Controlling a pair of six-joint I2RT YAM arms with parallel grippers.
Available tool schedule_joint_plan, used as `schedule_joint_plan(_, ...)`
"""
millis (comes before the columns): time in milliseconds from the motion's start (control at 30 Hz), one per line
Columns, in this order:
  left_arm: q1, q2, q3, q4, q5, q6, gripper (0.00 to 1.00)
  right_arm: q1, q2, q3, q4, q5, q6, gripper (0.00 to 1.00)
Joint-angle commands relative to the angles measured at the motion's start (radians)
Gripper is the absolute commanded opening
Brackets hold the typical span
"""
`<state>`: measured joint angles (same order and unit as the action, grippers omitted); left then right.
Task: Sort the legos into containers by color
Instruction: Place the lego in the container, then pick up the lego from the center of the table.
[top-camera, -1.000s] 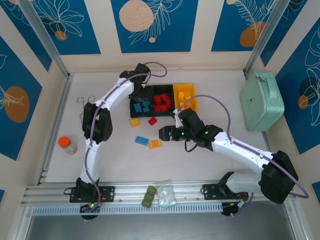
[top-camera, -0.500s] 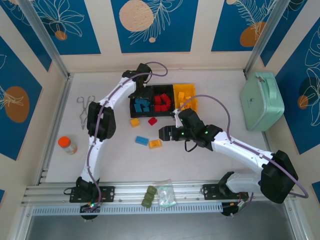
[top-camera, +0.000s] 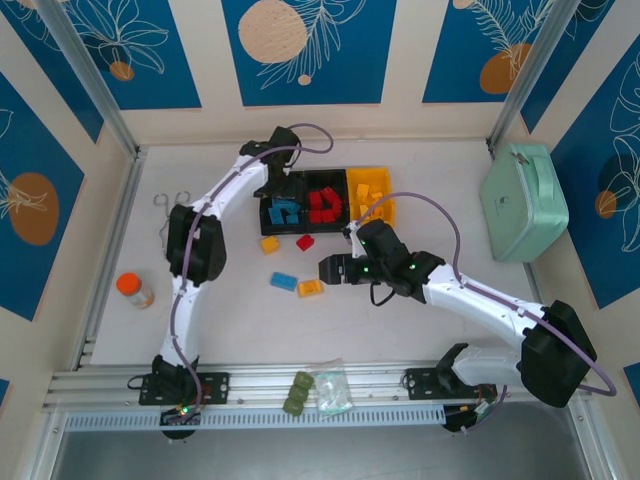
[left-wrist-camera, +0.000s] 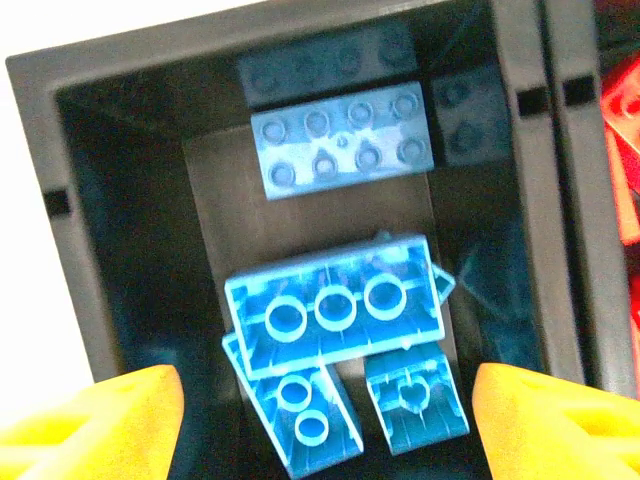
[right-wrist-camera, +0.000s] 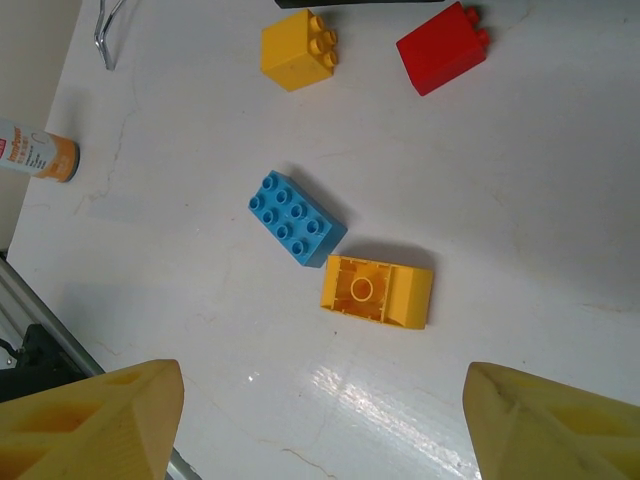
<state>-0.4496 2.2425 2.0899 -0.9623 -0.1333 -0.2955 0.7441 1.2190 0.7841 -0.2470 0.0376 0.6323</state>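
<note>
Three joined containers (top-camera: 353, 178) stand at the back middle: a black one holding blue legos (top-camera: 285, 212), a black one holding red legos (top-camera: 322, 205), and a yellow one (top-camera: 385, 208). My left gripper (top-camera: 276, 189) hangs open over the blue bin (left-wrist-camera: 150, 200), with several blue bricks (left-wrist-camera: 335, 312) lying loose below its fingers (left-wrist-camera: 100, 420). My right gripper (top-camera: 328, 268) is open above the table, holding nothing. Below it lie a yellow brick (right-wrist-camera: 376, 292) and a blue brick (right-wrist-camera: 296, 218). Further off are a yellow brick (right-wrist-camera: 298, 50) and a red brick (right-wrist-camera: 441, 46).
A mint-green case (top-camera: 523, 200) sits at the right. An orange-capped bottle (top-camera: 133, 289) and metal scissors (top-camera: 165, 208) lie at the left. An olive-green item (top-camera: 297, 392) and a clear bag (top-camera: 330, 388) rest on the front rail.
The left gripper's jaws have widened over the blue bin, and the left arm's elbow swung slightly right and back. The right arm has hardly moved.
</note>
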Motion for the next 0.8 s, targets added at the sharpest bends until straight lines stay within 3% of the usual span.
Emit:
schedule_joint_plan(0,-0.014,-0.149,-0.096,0.041,0.043,-0.024,0.76,0.006,-0.028,-0.011,-0.001,-0.008,-0.005,0.74)
schedule_joint_plan(267,-0.020,-0.460,-0.508,0.189,0.105,-0.097,0.76,0.009,0.036,0.042,-0.024,-0.049,-0.112,0.74)
schedule_joint_plan(533,-0.018,-0.794,-0.977,0.312,0.156,-0.237,0.76,0.062,0.236,0.183,-0.054,-0.058,-0.274,0.74)
schedule_joint_plan(767,-0.015,-1.117,-1.319,0.324,0.157,-0.405,0.76,0.110,0.435,0.324,-0.073,-0.036,-0.380,0.72)
